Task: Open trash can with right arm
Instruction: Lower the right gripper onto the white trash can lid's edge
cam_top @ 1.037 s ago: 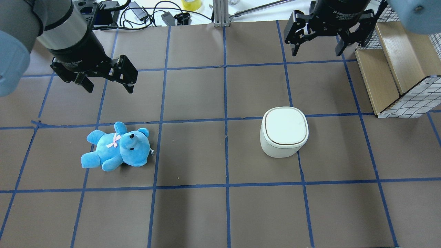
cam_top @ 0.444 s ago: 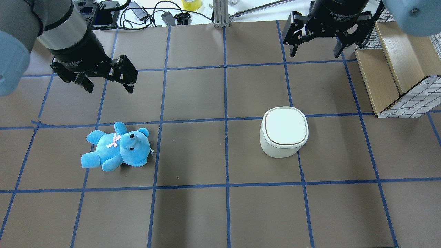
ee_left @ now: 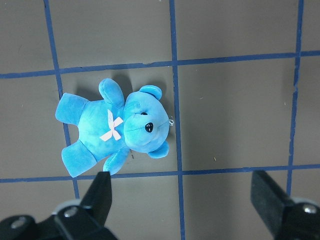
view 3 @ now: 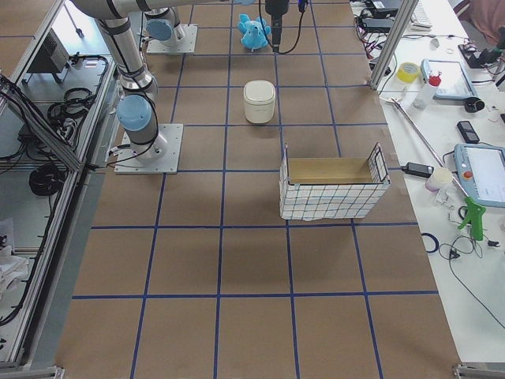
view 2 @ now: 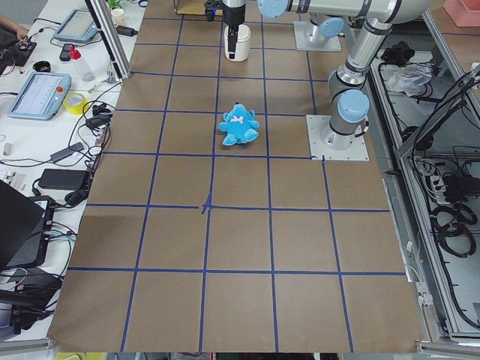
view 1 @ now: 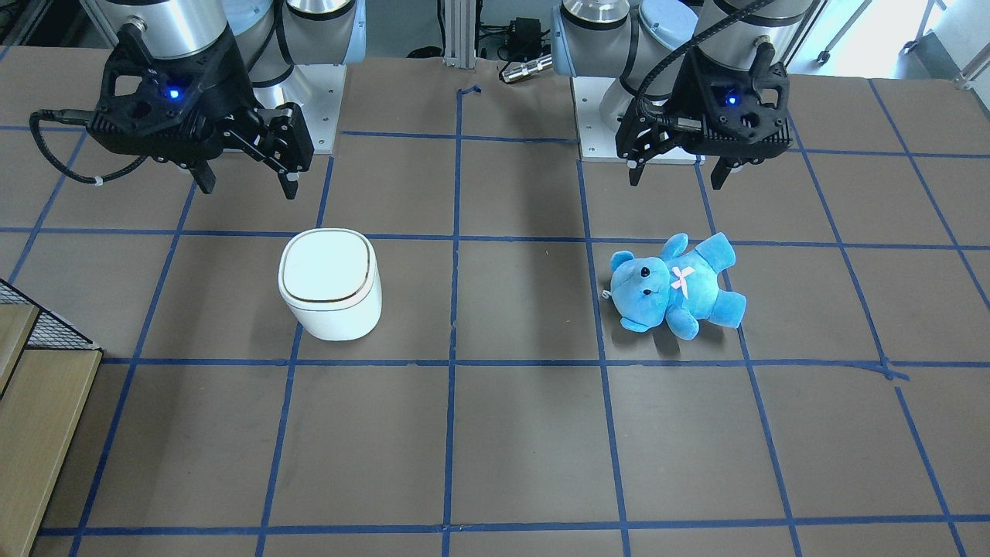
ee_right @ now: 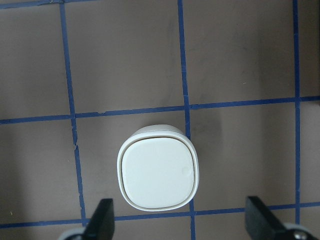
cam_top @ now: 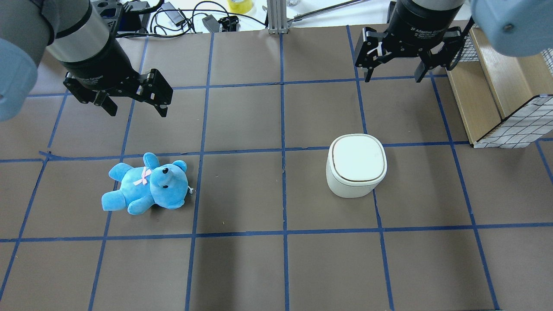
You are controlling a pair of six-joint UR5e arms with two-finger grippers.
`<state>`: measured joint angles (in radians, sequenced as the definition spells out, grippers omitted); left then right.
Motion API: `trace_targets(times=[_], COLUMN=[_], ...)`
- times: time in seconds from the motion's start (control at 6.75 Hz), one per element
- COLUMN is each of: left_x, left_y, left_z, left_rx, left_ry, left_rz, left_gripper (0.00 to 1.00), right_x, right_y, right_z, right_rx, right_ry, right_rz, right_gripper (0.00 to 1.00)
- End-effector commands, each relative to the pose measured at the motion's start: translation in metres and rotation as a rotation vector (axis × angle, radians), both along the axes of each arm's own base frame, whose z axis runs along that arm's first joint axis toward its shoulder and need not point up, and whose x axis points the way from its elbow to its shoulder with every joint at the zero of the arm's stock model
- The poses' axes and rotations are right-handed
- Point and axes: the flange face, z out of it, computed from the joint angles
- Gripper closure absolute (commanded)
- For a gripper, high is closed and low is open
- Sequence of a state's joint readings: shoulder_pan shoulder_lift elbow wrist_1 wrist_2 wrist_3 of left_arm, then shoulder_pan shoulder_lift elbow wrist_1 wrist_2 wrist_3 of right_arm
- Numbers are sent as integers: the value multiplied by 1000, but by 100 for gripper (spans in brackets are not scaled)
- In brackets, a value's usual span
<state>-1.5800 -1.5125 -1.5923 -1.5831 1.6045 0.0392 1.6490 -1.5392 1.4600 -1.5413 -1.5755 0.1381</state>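
Observation:
The white trash can [cam_top: 356,164] stands upright on the brown table with its lid shut; it also shows in the front view [view 1: 329,278] and the right wrist view [ee_right: 157,172]. My right gripper [cam_top: 393,77] is open and empty, hanging in the air beyond the can on its far side, apart from it [view 1: 247,186]. In the right wrist view [ee_right: 180,225] its fingers frame the can from above. My left gripper [cam_top: 136,111] is open and empty, above and beyond a blue teddy bear [cam_top: 147,185].
A wire-sided wooden box [cam_top: 497,95] stands at the table's right edge, close to the right arm. Cables and small devices [cam_top: 181,17] lie past the table's far edge. The teddy lies on its back in the left wrist view [ee_left: 115,132].
My right gripper has shifted a little toward the trash can. The left arm, the can and the teddy have not moved.

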Motion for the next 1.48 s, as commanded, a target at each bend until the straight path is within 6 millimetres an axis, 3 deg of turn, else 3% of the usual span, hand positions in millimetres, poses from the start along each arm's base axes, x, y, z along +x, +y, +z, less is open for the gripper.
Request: trace_targets(times=[0.0,0.15,0.3,0.59,1.33], left_x=[0,0,0,0,0], left_y=[0,0,0,0,0], left_z=[0,0,0,0,0], left_rx=[0,0,0,0,0], left_ry=[0,0,0,0,0], left_rz=[1,1,1,1,1], left_gripper=[0,0,0,0,0], right_x=[2,2,1,-1,0], right_y=[1,4,8,17,10], right_z=[-12,-35,-80,-146,-207], right_rx=[26,77,131,130,194], right_ry=[-7,-5,1,20,22], right_rz=[0,6,-2,2,-9], right_gripper=[87,95,97,99,100])
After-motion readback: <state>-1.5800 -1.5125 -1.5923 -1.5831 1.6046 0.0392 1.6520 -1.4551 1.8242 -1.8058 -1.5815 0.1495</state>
